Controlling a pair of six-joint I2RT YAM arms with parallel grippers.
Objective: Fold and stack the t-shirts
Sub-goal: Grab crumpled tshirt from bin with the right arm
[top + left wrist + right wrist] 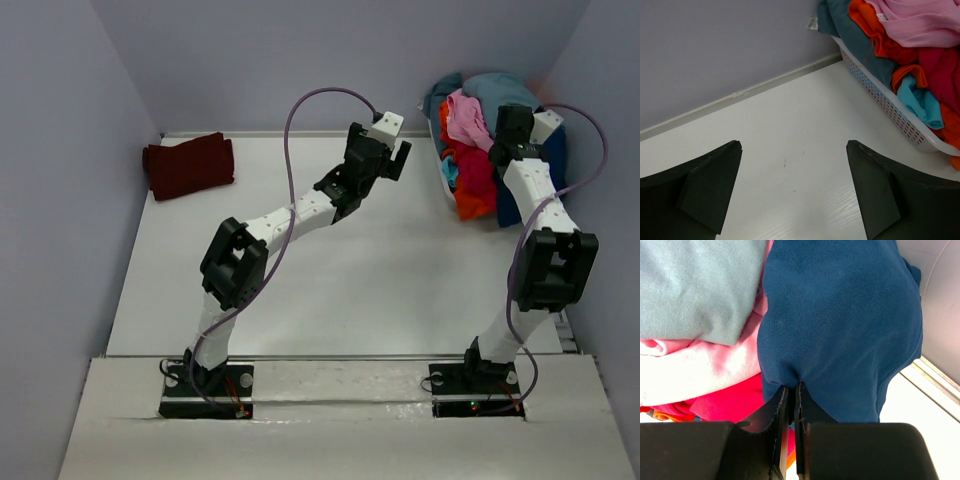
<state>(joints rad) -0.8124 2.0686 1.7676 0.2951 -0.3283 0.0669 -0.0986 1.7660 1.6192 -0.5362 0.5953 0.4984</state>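
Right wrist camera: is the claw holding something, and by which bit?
Yes. The right gripper is shut on the navy blue t-shirt, pinching a small pucker of cloth at its near edge. The left gripper is open and empty.

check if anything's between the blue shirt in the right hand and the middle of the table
Yes: the basket wall, which the blue shirt must be lifted over, and the left arm, raised over the table's middle with the left hand open near the basket.

Open white bench (380,270) spans the middle; a white mesh basket (890,107) heaped with coloured t-shirts (470,170) blocks the far right, and a folded maroon t-shirt (188,165) the far-left corner.
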